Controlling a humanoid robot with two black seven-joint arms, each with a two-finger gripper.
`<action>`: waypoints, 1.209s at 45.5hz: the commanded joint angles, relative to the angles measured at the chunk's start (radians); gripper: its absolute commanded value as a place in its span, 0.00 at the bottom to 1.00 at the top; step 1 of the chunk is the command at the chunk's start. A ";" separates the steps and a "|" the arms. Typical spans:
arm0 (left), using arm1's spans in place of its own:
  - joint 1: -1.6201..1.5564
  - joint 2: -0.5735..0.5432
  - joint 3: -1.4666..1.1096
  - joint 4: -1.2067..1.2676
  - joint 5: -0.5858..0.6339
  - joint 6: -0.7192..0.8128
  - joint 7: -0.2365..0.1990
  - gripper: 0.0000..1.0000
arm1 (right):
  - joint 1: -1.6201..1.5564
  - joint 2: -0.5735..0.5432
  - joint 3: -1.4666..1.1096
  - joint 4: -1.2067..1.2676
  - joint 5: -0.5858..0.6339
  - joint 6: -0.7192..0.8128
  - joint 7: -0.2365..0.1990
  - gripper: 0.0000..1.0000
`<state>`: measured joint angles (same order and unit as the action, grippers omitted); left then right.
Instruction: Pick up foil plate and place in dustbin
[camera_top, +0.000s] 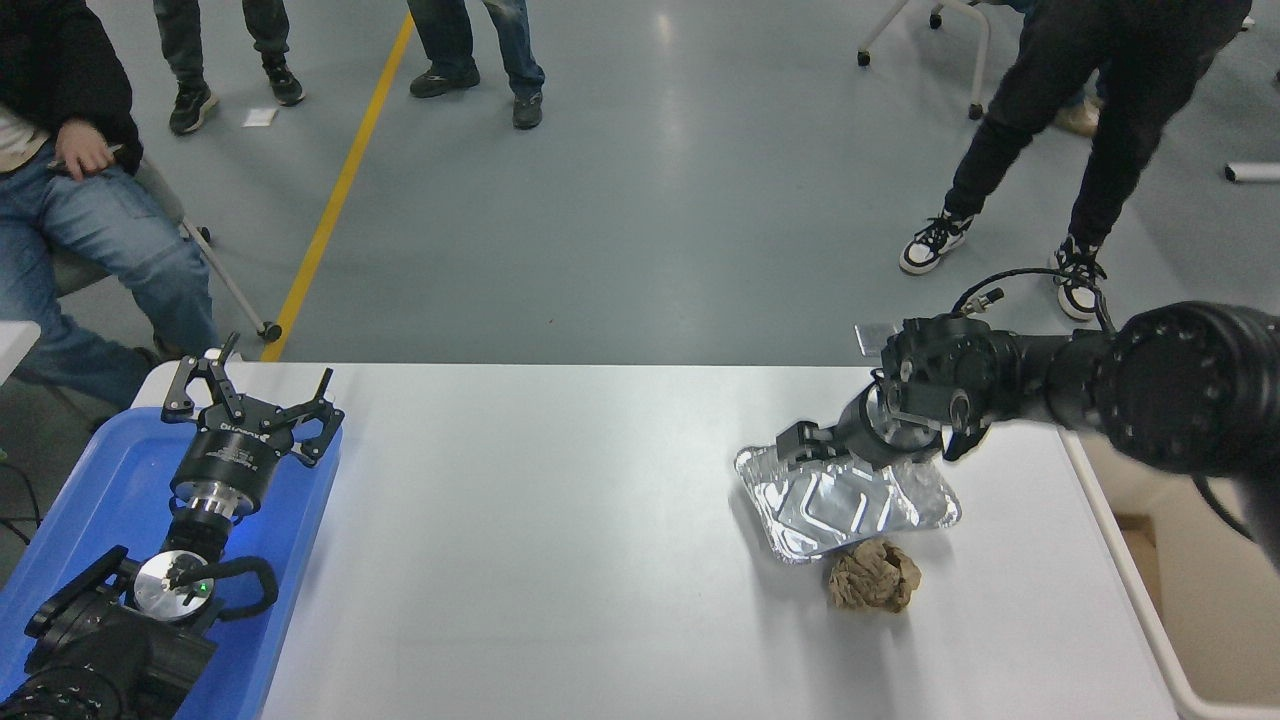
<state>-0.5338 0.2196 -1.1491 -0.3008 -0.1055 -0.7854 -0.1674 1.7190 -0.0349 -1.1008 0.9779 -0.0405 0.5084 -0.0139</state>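
Jaws of your right gripper (800, 443) sit at the far rim of the foil plate (840, 505); they are open and do not pinch the rim but only stand over it. The plate lies on the white table (560, 520), towards its right part, with the open side up and the near corner touching the crumpled brown paper ball (873, 577). Your right arm (1180, 385) comes in from the right edge and crosses over the far right corner of the table. The dustbin (1165, 640) stands just beside the table's right edge, only its far part hidden under this arm. Your left gripper (255, 405) is parked at the lower left over the blue tray (100, 480), its jaws spread wide and holding nothing. Several people stand or sit beyond the far side.
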 joint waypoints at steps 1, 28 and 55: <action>0.000 0.000 0.000 0.000 0.000 0.000 0.000 0.99 | 0.442 -0.140 -0.010 0.310 0.027 0.212 0.000 1.00; 0.000 0.001 0.000 0.000 0.000 0.000 0.000 0.99 | 0.760 -0.405 -0.066 0.435 -0.206 0.277 -0.001 1.00; -0.002 0.000 0.000 0.000 0.000 0.000 0.000 0.99 | 0.294 -0.419 -0.057 0.279 -0.558 -0.039 -0.005 1.00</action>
<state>-0.5353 0.2195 -1.1489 -0.3014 -0.1057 -0.7854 -0.1671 2.3133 -0.4568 -1.1545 1.3553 -0.4065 0.7390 -0.0168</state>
